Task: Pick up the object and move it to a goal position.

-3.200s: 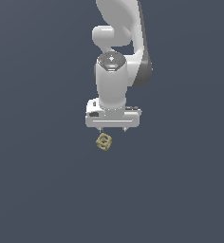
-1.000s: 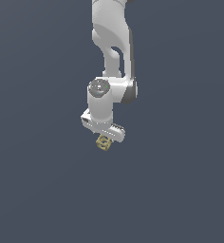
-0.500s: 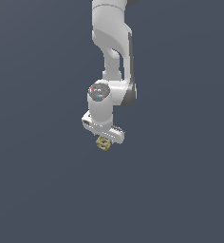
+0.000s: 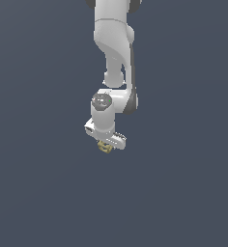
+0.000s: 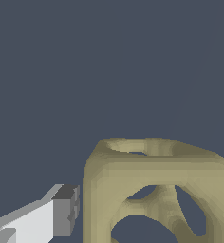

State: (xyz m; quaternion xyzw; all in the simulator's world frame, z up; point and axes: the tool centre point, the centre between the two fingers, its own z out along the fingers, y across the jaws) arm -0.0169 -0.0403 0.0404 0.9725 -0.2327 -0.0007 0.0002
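Observation:
The object point(image 4: 105, 147) is a tiny tan-gold openwork cube sitting just under the white gripper point(image 4: 106, 143) in the exterior view. The wrist view shows the object point(image 5: 156, 190) large and close, with round holes in its faces. One grey-padded finger point(image 5: 64, 211) stands right beside the object's side, a thin gap between pad and object. The other finger is out of the picture. The jaws stand open around the object, and the hand is tilted and turned over it.
The white arm point(image 4: 113, 43) comes down from the exterior view's upper edge. All around lies a plain dark grey-blue surface point(image 4: 183, 193), with no other objects or edges visible.
The gripper has turned and sunk lower onto the object, which has stayed where it was. The gap seen between hand and object earlier is closed.

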